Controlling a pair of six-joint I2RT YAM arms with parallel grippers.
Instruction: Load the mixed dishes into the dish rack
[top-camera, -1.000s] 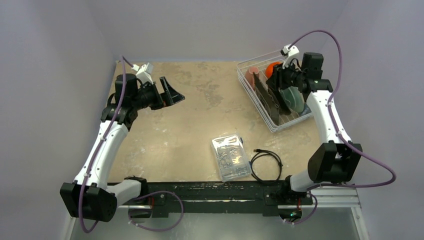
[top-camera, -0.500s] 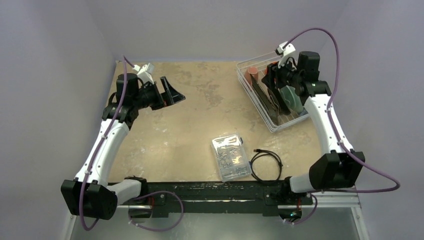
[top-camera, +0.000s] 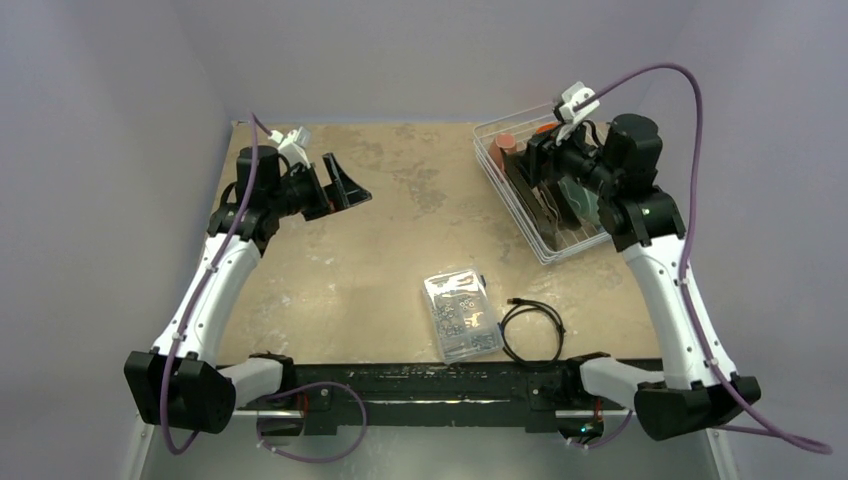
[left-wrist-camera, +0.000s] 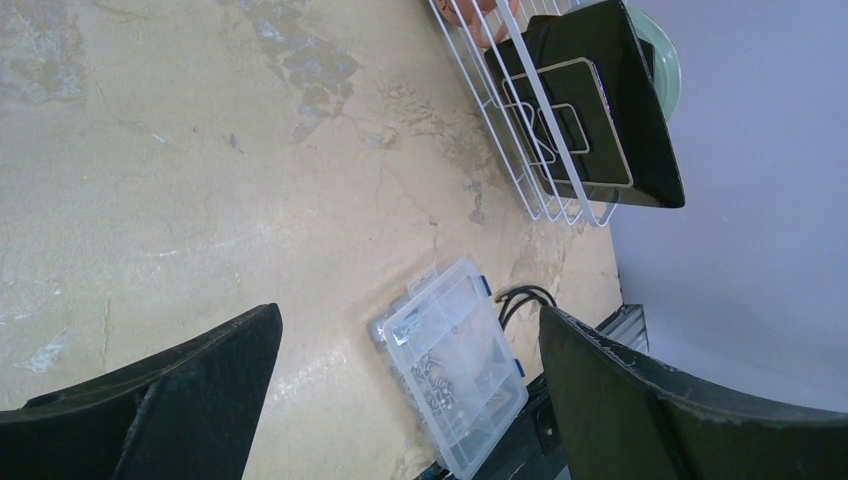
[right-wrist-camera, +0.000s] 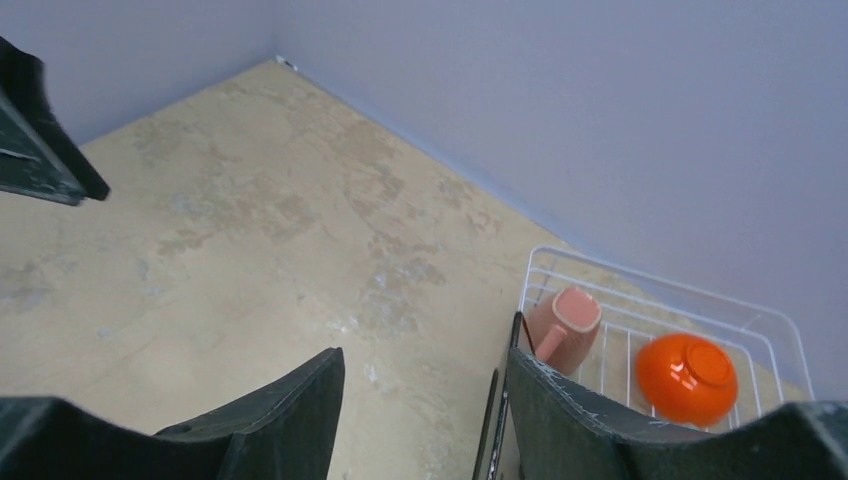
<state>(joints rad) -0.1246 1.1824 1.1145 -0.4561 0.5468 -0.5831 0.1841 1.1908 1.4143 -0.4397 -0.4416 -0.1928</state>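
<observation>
The white wire dish rack (top-camera: 546, 257) stands at the back right. In it are the pink cup (top-camera: 503, 145), two dark square plates (top-camera: 538, 203) standing on edge, and the pale green plate (top-camera: 587, 198). The right wrist view shows the cup (right-wrist-camera: 566, 322) beside the overturned orange bowl (right-wrist-camera: 689, 377). The grey mug is out of view. My right gripper (top-camera: 537, 158) hangs open and empty above the rack's left side. My left gripper (top-camera: 352, 186) is open and empty above the table's back left.
A clear plastic box of small parts (top-camera: 461, 314) and a coiled black cable (top-camera: 531, 331) lie near the front edge. Both also show in the left wrist view, the box (left-wrist-camera: 455, 375) and the cable (left-wrist-camera: 521, 299). Walls close in behind and on both sides.
My right arm has lifted and drawn back from the rack, with its gripper now higher and further left. The left arm has barely moved.
</observation>
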